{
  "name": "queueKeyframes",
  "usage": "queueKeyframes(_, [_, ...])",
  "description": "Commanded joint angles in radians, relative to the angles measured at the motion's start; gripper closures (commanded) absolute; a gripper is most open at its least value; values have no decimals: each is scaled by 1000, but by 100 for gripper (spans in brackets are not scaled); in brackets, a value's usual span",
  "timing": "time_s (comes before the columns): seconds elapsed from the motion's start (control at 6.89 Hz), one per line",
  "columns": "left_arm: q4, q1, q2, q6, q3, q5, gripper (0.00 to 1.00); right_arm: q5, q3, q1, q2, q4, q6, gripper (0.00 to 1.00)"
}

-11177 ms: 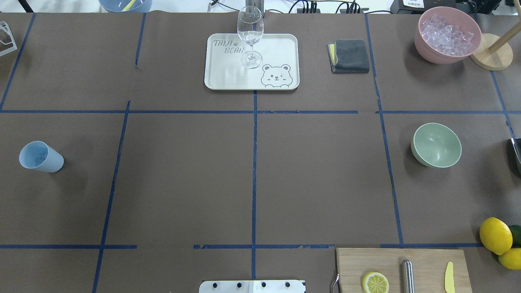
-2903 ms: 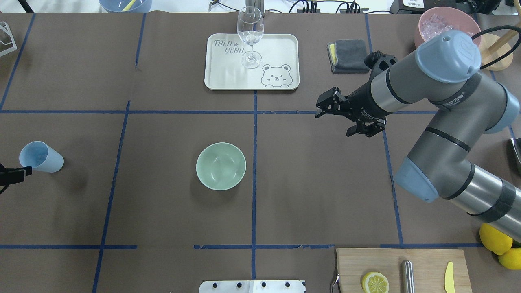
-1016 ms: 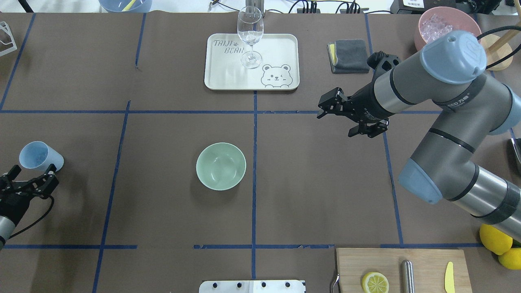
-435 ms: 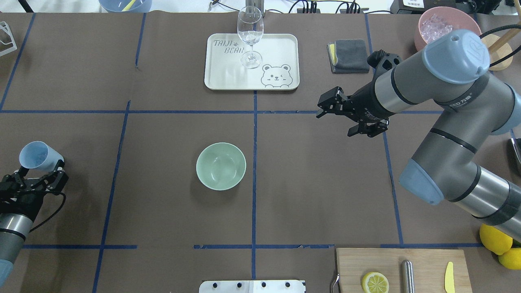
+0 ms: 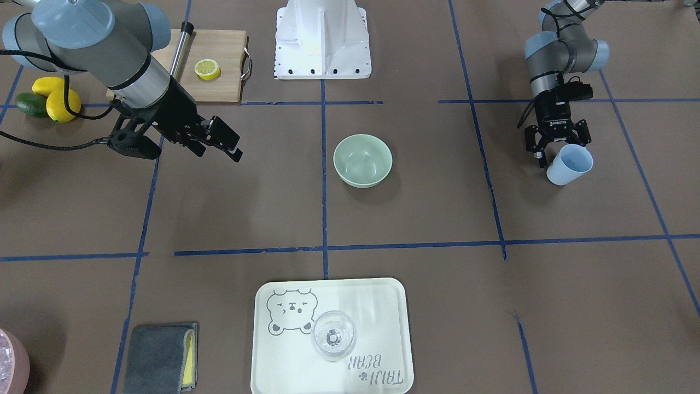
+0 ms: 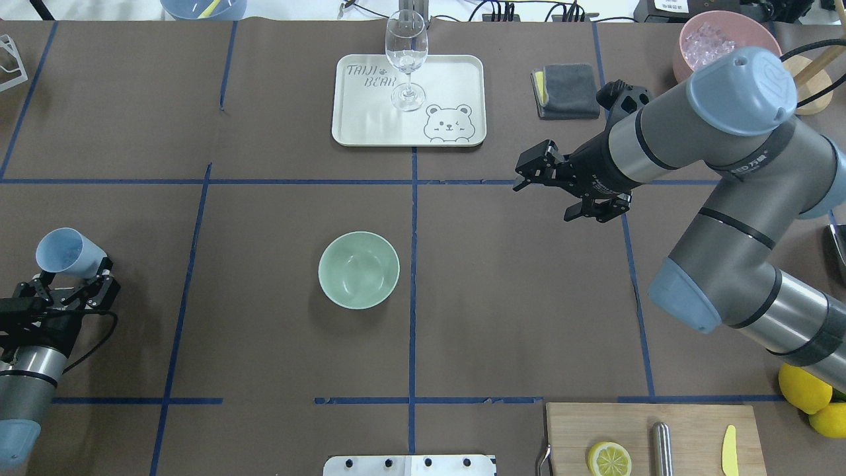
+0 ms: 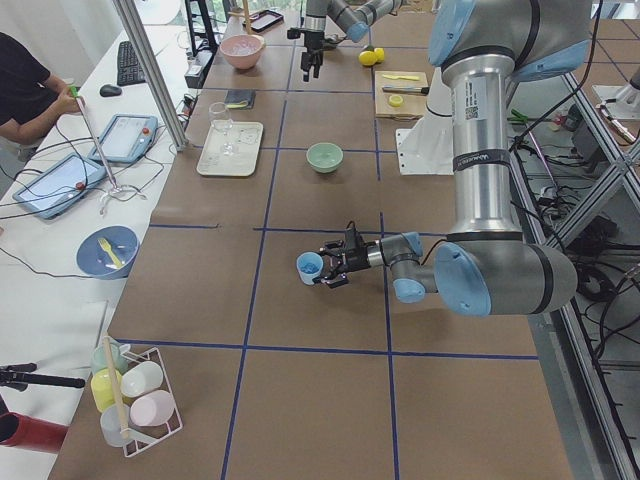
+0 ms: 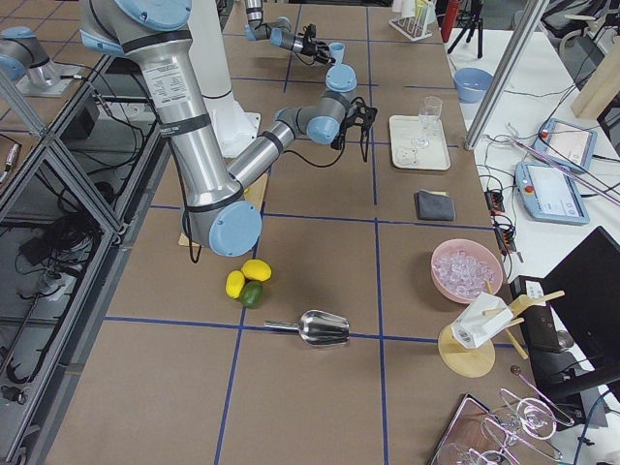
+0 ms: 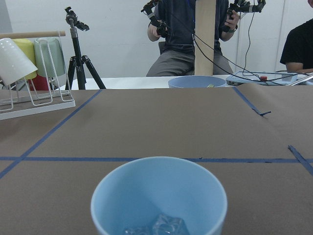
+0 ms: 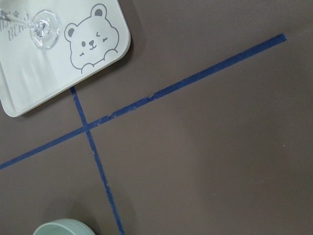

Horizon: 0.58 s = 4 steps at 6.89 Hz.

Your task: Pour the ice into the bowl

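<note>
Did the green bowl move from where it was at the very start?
Yes. The bowl went from the table's right side to just left of the centre tape line.
</note>
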Motion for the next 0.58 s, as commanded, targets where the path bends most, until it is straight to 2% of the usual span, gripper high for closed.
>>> queueKeyframes(0.0, [1, 0, -9, 1, 10, 4, 0, -1, -1, 0, 1, 0, 0, 0])
queueKeyframes(0.44, [1, -8, -23, -2, 24, -3, 0, -2, -1, 0, -1, 0, 0, 0])
